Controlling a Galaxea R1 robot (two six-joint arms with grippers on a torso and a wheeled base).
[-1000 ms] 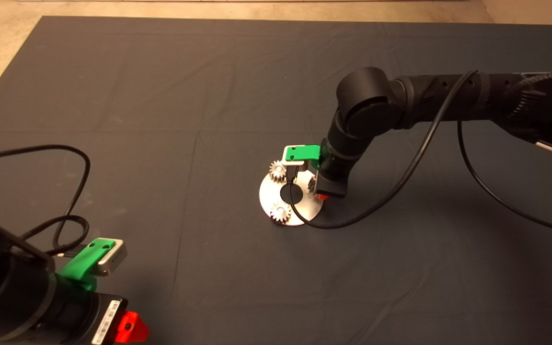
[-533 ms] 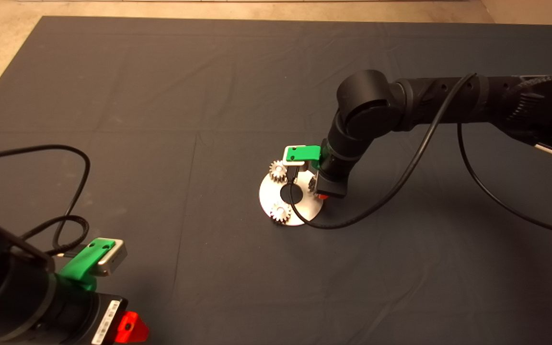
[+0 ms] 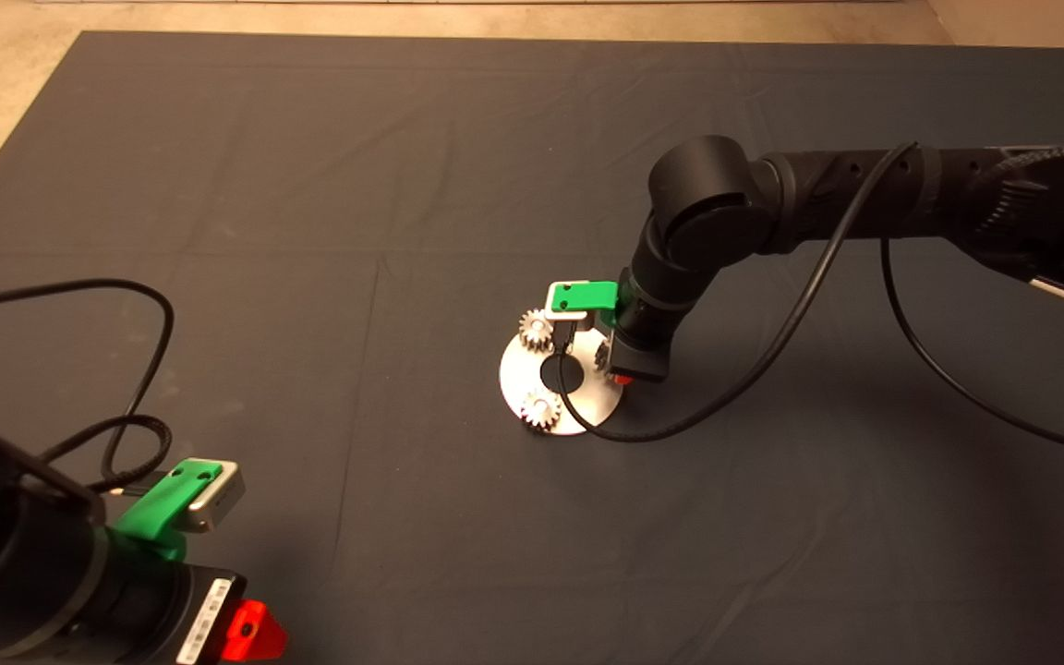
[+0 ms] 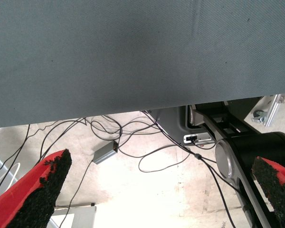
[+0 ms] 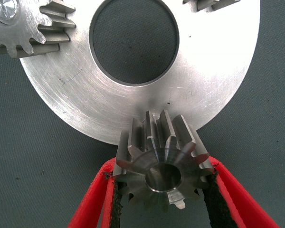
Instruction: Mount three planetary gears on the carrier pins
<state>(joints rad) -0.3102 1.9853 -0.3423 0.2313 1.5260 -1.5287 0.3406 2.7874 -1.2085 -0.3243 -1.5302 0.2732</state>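
The flat silver disc point(image 3: 515, 377) lies mid-mat. Two planetary gears point(image 3: 536, 329) point(image 3: 540, 409) sit on carrier pins at its far-left and near rim. My right gripper point(image 3: 621, 371) stands over the disc's right rim, where a third gear point(image 3: 602, 356) peeks out. In the right wrist view the right gripper point(image 5: 161, 166) is shut on that gear point(image 5: 164, 159) at the edge of the disc point(image 5: 85, 104). No pin end shows in the gear's bore. My left gripper point(image 3: 246, 633) is parked at the lower left, and its left wrist view shows it point(image 4: 156, 194) open.
A black cable point(image 3: 680, 420) loops from the right wrist over the disc and across the mat. Another cable point(image 3: 139, 369) curls near the left arm. The left wrist view shows the mat's edge, floor cables and a robot base point(image 4: 247, 152).
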